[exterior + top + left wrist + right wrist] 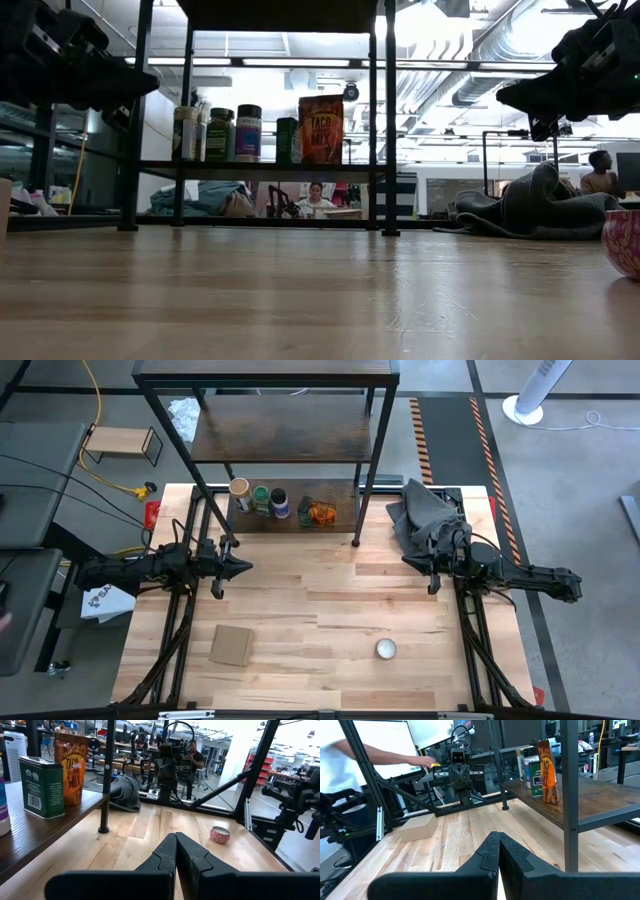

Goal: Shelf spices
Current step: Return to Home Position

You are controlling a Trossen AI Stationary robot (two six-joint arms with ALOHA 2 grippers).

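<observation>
From where I stand, the left end effector (175,842) hangs over the left side of the counter (330,610), fingers pressed together, tip pointing right. On the lowest board of the shelf (290,435) the spices stand upright in a row: tan-lidded jar (240,489), green-lidded jar (261,496), dark-capped jar with purple-white label (280,500), small dark tin (305,510), then the brown-orange pouch (321,128). Its tall face, reading "TACO MIX", is turned toward the counter's front edge. I can't read the other labels. The right end effector (498,840), fingers also together, points left beside a gray cloth (425,510).
</observation>
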